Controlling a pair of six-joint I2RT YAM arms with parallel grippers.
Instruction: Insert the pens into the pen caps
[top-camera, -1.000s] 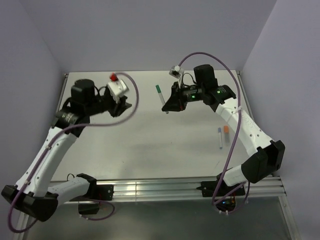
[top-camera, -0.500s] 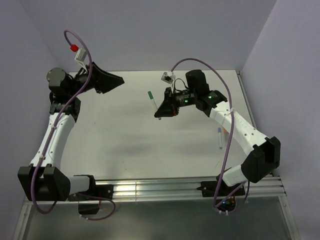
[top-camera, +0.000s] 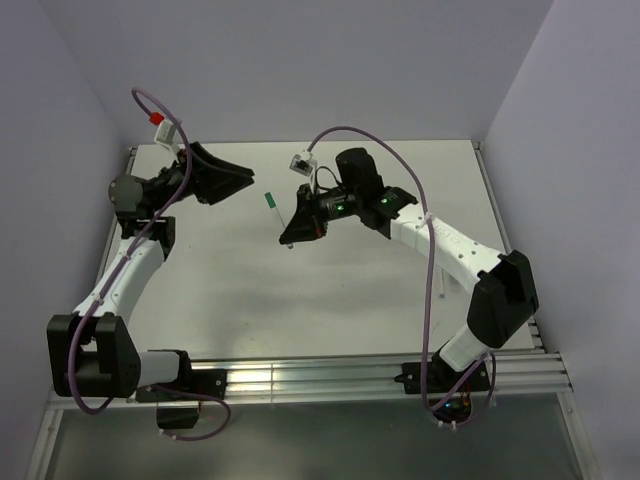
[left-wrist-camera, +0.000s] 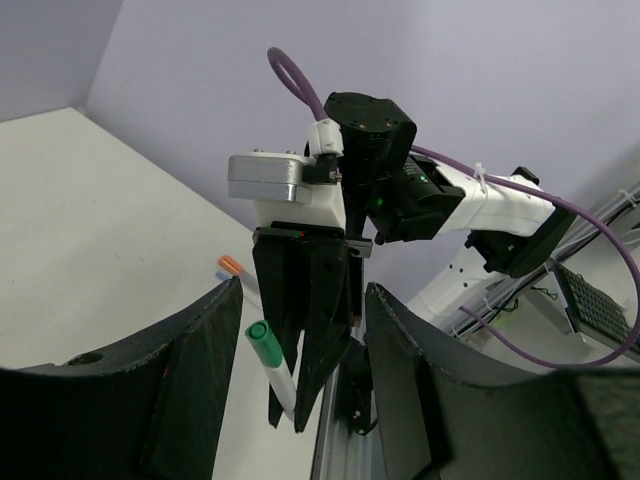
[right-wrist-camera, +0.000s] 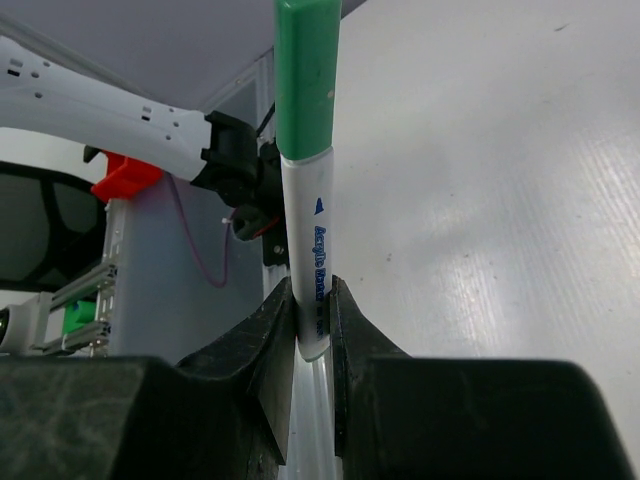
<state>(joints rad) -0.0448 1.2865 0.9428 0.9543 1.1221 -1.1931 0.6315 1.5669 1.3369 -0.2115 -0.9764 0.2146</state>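
Pinching a green-capped white pen printed "Acrylic", the right tool faces the spread left tool.

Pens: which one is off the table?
The green-capped pen, pinched in the right arm's fingers; the orange-ended pen lies on the table.

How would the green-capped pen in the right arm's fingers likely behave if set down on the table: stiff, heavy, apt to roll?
Probably stiff: the pen stands straight though the fingers pinch only one end. Likely light, being thin plastic. Its round barrel may roll on the smooth table.
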